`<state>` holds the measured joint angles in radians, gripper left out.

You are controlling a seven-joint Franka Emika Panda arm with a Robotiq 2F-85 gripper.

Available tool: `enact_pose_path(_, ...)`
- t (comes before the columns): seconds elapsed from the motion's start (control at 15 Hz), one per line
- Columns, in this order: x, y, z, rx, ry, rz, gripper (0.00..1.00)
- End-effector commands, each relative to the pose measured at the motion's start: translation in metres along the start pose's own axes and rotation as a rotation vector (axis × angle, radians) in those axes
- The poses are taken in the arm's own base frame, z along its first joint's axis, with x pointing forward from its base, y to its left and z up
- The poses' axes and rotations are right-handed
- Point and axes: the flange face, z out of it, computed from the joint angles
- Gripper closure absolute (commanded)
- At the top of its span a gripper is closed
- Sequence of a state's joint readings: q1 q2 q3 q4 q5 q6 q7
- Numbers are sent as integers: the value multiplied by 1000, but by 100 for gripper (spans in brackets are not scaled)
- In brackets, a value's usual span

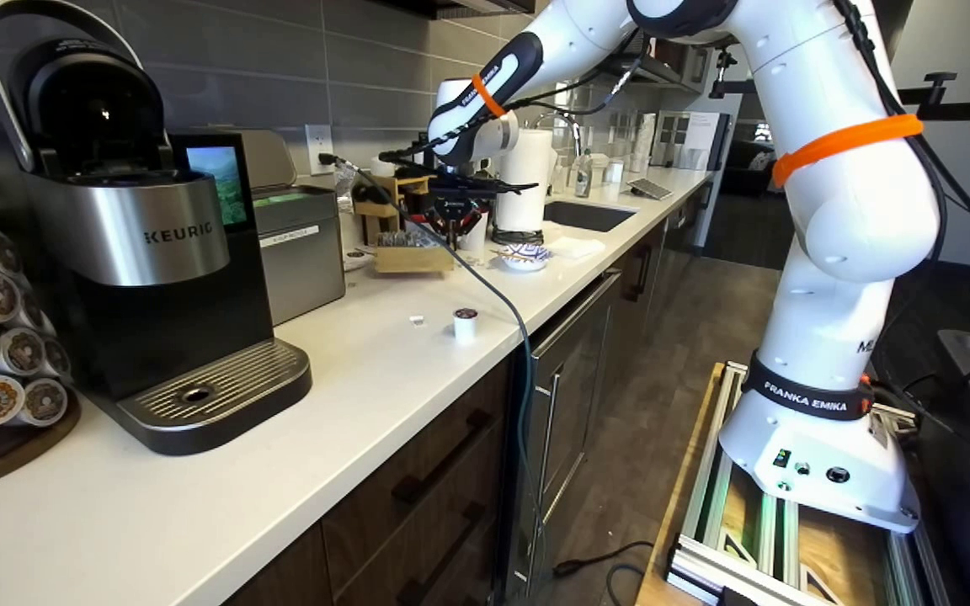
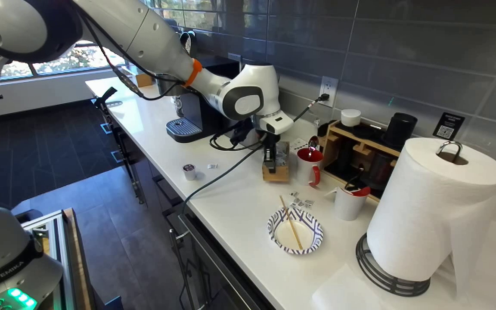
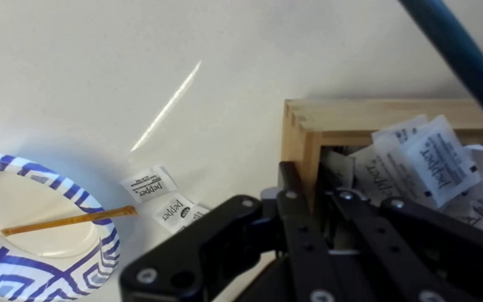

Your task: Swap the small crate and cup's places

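The small crate is light wood and full of pepper packets. It shows held just above the counter in both exterior views. My gripper points down at its near end. In the wrist view, the end wall of the crate sits between the fingers, one outside and the other inside over the packets, so the jaws are shut on that wall. The inner fingertip is hidden in shadow. Well apart from the crate stands the cup, small and white with a dark top, upright near the counter's front edge; it also appears in an exterior view.
A cable hangs across the counter between cup and crate. Beside the crate are a red-lined mug and a wooden shelf. A patterned bowl with a stick, loose packets and a paper-towel roll stand further along.
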<state>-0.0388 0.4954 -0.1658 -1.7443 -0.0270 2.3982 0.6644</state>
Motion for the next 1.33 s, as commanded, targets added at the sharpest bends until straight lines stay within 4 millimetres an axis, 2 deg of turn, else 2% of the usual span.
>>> enact_pose_path(0.0, 16, -21, 5, 37, 30, 10, 97)
enact_pose_path(0.4, 26, -52, 23, 39, 2, -22, 97)
enact_pose_path(0.67, 30, -66, 34, 46, -16, -28, 97)
enact_pose_path(1.27, 42, -83, 32, 48, -16, -113, 97)
